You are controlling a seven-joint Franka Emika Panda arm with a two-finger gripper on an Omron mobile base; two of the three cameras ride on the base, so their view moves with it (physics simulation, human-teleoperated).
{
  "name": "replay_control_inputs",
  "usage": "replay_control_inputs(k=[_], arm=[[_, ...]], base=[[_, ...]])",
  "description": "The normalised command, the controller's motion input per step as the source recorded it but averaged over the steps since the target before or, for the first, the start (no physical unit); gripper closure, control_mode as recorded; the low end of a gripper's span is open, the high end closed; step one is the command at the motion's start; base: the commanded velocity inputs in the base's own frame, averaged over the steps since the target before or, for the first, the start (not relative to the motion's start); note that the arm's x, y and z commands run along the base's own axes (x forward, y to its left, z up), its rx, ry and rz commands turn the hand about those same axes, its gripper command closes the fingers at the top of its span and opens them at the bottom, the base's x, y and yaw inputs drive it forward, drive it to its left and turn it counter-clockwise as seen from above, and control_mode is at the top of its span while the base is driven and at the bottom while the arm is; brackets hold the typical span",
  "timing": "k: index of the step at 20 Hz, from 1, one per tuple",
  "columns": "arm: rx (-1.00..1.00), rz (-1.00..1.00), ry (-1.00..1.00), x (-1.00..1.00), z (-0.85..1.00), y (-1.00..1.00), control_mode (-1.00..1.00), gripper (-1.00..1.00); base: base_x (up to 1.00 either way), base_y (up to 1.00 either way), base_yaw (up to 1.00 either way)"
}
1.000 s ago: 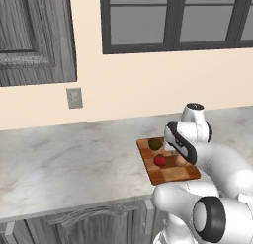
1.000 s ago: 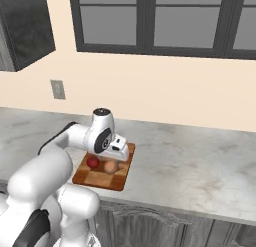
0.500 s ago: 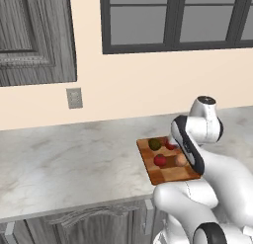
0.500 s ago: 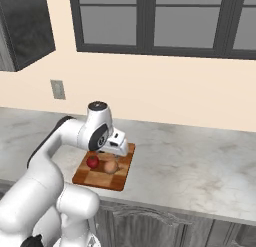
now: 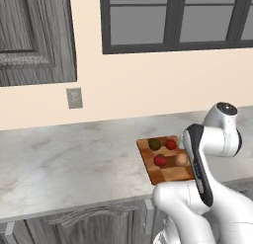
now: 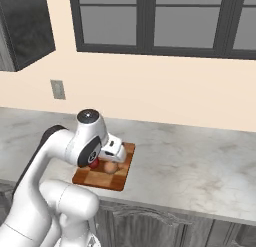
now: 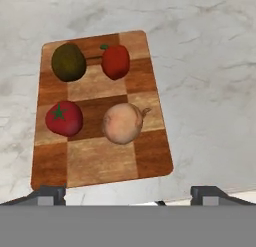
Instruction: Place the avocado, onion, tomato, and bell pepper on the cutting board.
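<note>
Looking down through the hand camera, I count four items resting on the cutting board (image 7: pixel 102 161): the avocado (image 7: pixel 68 62) at the far left, the bell pepper (image 7: pixel 115 61) at the far right (red, with a small green stem), the tomato (image 7: pixel 64 118) at the near left and the onion (image 7: pixel 123 123) at the near right. All four sit inside the board's edges, each apart from its neighbours, on the checkered wood that lies on the marble counter (image 7: pixel 210 76).

From the left base camera the same four show as a tight cluster on the board, avocado (image 5: pixel 155 144) and bell pepper (image 5: pixel 171 143) toward the wall, tomato (image 5: pixel 159 160) and onion (image 5: pixel 181 160) toward me, with the arm's white links rising just to their right. From the right base camera the arm hides most of the produce; I make out the onion (image 6: pixel 110 167) and a sliver of red beside it on the cutting board (image 6: pixel 117 180).

The gripper (image 7: pixel 129 196) hangs above the near edge of the board with its fingertips (image 7: pixel 47 195) spread wide and nothing between them.

My judgement: every item the task names is on the board, so the placing looks complete. What remains, as I read it, is only to draw the arm clear without nudging the onion, which lies nearest the hand.
</note>
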Motion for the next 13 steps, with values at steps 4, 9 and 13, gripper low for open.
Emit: replay_control_inputs(k=[4,9,13], arm=[[0.0,-0.02,-0.14,-0.47,0.38,0.0,-1.0,-1.0],[0.0,-0.02,-0.15,-0.42,0.48,-0.04,-1.0,-1.0],[0.0,-0.04,-0.14,-0.36,0.58,0.0,-1.0,-1.0]], base=[[0.0,0.0,0.0],[0.0,0.0,0.0],[0.0,0.0,0.0]])
